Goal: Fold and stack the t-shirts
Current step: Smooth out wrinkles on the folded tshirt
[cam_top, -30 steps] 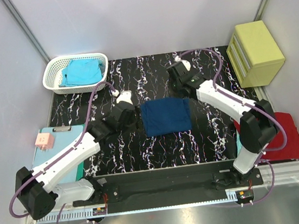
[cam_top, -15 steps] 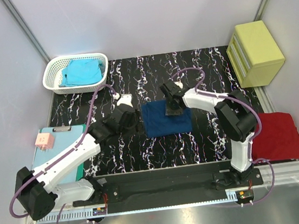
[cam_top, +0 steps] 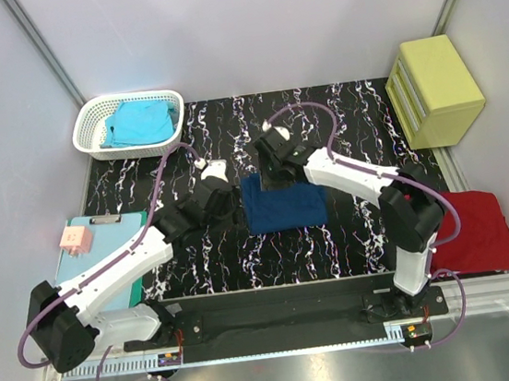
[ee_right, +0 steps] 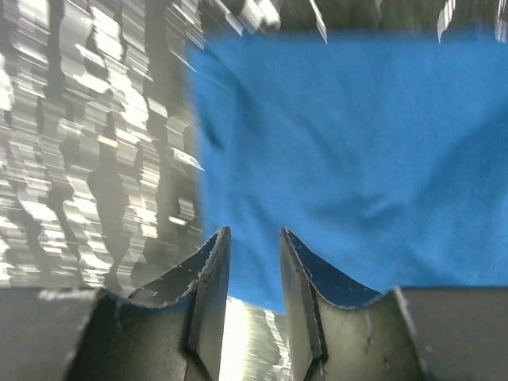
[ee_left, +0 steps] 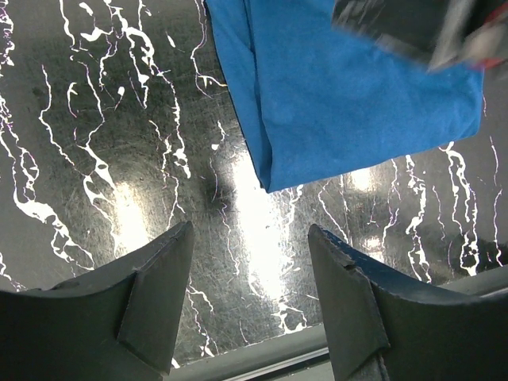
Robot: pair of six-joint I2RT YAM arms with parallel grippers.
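A folded navy blue t-shirt lies flat in the middle of the black marbled mat. My left gripper hovers just off its left edge. In the left wrist view that gripper is open over bare mat, and the shirt's corner lies beyond the fingertips. My right gripper hangs over the shirt's far-left corner. In the blurred right wrist view its jaws stand a narrow gap apart with nothing between them, above the shirt.
At the back left a white basket holds a turquoise t-shirt. A red t-shirt lies off the mat on the right. A yellow drawer box stands back right. A teal clipboard with a pink block sits on the left.
My right arm has swung left from the mat's back right to above the navy shirt's far-left corner. The left arm and the shirt have stayed put.
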